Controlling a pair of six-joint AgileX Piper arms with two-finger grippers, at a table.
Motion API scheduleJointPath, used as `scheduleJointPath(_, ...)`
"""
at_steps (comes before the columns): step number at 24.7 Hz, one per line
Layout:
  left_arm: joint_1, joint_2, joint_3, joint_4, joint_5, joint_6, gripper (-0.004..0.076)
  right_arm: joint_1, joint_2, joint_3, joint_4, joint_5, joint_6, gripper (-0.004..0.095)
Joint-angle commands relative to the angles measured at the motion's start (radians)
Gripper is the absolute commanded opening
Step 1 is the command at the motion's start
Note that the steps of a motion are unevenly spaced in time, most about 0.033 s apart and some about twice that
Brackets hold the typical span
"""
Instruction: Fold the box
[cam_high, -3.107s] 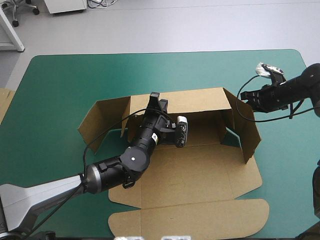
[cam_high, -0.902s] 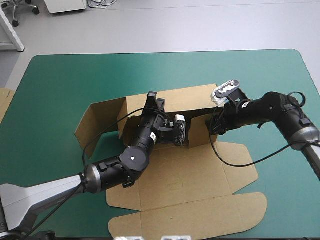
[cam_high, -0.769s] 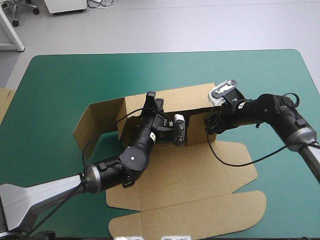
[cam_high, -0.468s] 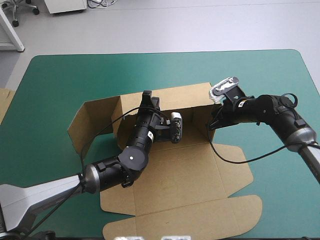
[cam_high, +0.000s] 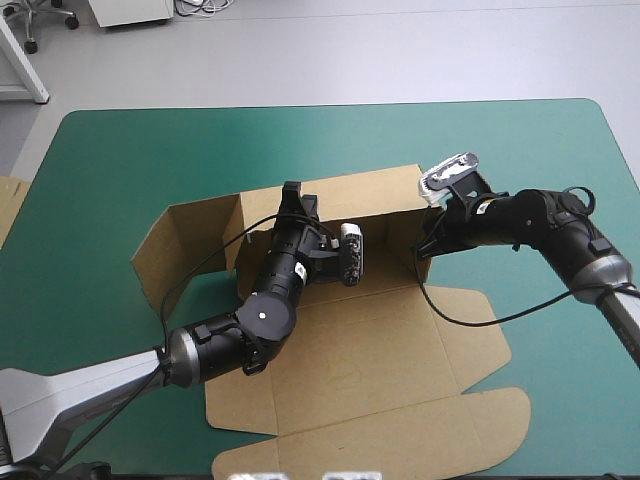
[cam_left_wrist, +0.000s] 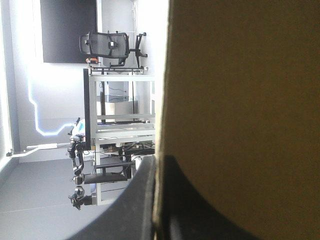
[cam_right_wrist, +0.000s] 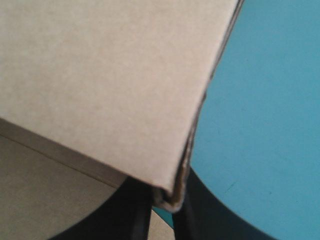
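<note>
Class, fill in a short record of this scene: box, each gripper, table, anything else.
box: brown, back wall raised, front panels flat
left gripper: shut on the back wall's top edge
right gripper: starting to open at the wall's right-hand corner
table: teal-green cover
other: more board at the table's left edge

I see bare teal-green cover (cam_high: 200, 150) across upper frame and lower right, box (cam_high: 370, 200) walls standing mid-frame block passage, left gripper (cam_high: 295, 197) clamped and right gripper (cam_high: 423, 248) opening there, flat lid panels (cam_high: 400, 440) fill lower centre.

Left gripper (cam_high: 297, 195) pinched, right gripper (cam_high: 424, 246) opening
</note>
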Motion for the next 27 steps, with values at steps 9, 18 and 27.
scheduleJointPath(9, -0.011, -0.038, -0.03, 0.066, -0.053, -0.043, -0.001, 0.031, -0.06, -0.025, -0.016, 0.01, 0.074, 0.0421)
scheduleJointPath(18, -0.011, -0.038, -0.03, 0.066, -0.051, -0.047, -0.001, 0.112, -0.225, 0.23, -0.137, -0.267, 0.265, 0.0421)
scheduleJointPath(27, -0.011, -0.038, -0.03, 0.031, -0.053, -0.049, -0.001, 0.112, -0.145, 0.273, -0.128, -0.457, 0.285, 0.0405)
